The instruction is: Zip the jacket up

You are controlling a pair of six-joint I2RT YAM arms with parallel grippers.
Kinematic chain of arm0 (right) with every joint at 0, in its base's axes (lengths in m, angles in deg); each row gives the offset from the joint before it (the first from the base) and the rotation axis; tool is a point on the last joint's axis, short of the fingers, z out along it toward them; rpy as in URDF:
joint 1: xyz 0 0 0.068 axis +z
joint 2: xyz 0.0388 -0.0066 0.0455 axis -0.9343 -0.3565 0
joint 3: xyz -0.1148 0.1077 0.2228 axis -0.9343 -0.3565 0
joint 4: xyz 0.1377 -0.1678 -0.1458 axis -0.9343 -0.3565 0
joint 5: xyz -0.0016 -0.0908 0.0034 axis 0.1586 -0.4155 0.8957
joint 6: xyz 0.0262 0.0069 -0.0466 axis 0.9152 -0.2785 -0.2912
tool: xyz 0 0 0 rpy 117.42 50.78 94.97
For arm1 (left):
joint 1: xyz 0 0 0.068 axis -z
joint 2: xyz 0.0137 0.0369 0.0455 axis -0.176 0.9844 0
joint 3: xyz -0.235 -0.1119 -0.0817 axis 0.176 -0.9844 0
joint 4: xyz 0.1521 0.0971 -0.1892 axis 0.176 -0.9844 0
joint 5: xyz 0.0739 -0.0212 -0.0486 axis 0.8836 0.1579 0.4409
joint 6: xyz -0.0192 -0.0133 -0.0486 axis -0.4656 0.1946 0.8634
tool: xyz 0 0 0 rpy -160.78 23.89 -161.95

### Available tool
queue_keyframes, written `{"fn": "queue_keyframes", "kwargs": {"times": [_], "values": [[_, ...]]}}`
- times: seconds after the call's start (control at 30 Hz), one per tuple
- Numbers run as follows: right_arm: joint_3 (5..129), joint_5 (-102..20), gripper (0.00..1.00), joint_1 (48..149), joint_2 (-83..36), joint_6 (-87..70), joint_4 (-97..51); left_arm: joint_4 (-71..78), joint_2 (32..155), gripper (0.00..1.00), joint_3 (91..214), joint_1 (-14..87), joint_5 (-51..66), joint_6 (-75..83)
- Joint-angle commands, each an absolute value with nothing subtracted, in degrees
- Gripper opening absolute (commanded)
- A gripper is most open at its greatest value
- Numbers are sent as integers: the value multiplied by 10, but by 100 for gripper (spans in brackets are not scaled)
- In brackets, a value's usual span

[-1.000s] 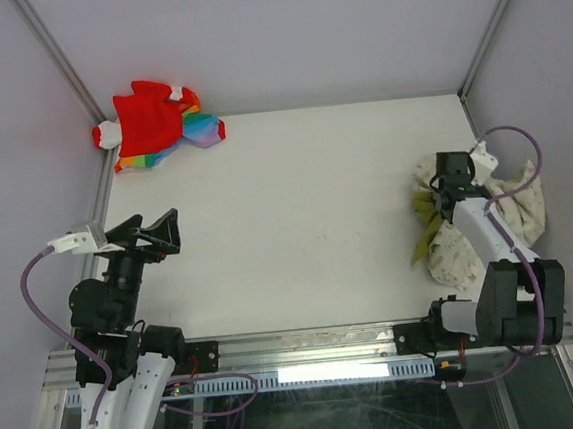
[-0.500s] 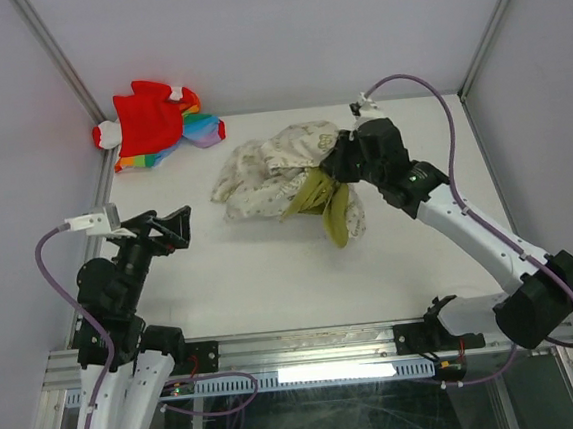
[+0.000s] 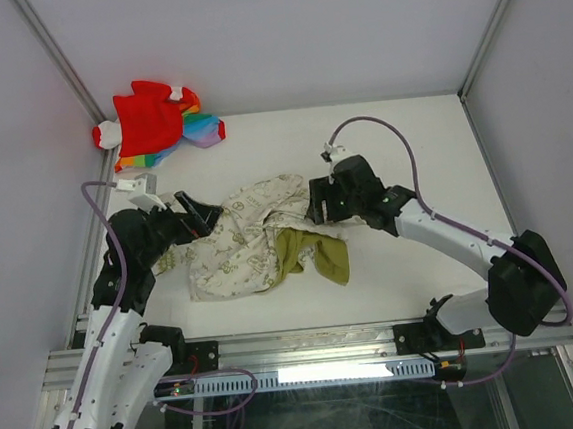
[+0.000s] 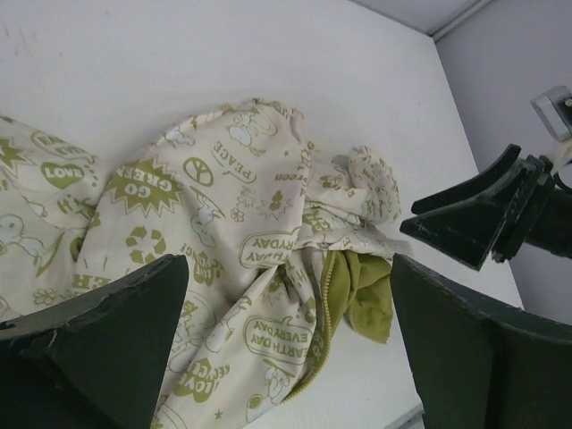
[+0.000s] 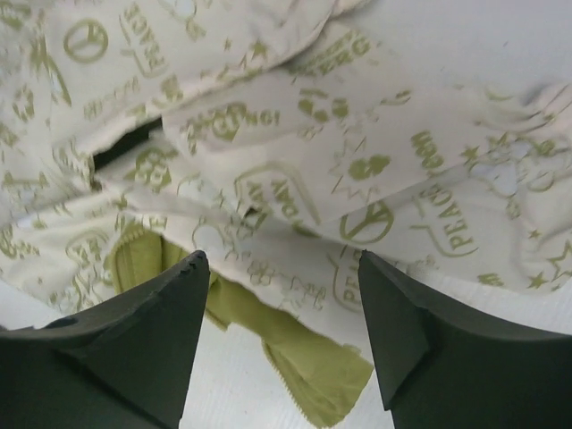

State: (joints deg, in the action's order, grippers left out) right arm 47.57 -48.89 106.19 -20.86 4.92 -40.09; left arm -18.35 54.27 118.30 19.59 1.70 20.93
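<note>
In the overhead view, the fingertips of the right gripper (image 3: 315,204) are hidden beneath its own wrist housing, and whether they touch the jacket (image 3: 249,243) cannot be told. Most of the zipper strip (image 4: 323,299) is buried in folds near the middle of the table (image 3: 401,144), and its slider is too small to be made out. In the left wrist view, the jacket is cut off by the left and bottom edges and masked by the left gripper (image 4: 286,349) and its fingers (image 4: 98,340); the right gripper is clipped at the right edge. In the right wrist view, the fabric is slightly blurred and cropped on three sides, and the green lining (image 5: 295,353) is partly hidden behind a finger.
</note>
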Motion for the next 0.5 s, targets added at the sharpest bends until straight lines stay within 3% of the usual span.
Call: {"fn": "queue_keyframes", "kwargs": {"times": [0.0, 0.13, 0.3, 0.47], "values": [[439, -494, 71, 1106, -162, 24, -394, -171, 591, 99, 1190, 201, -33, 253], [402, -505, 74, 1138, -171, 48, -396, -151, 646, 99, 1177, 217, -50, 273], [360, -530, 76, 1167, -205, 52, -358, -132, 691, 99, 1167, 304, 31, 292], [374, -636, 77, 1147, -251, 56, -368, -129, 715, 99, 1139, 325, 81, 324]]}}
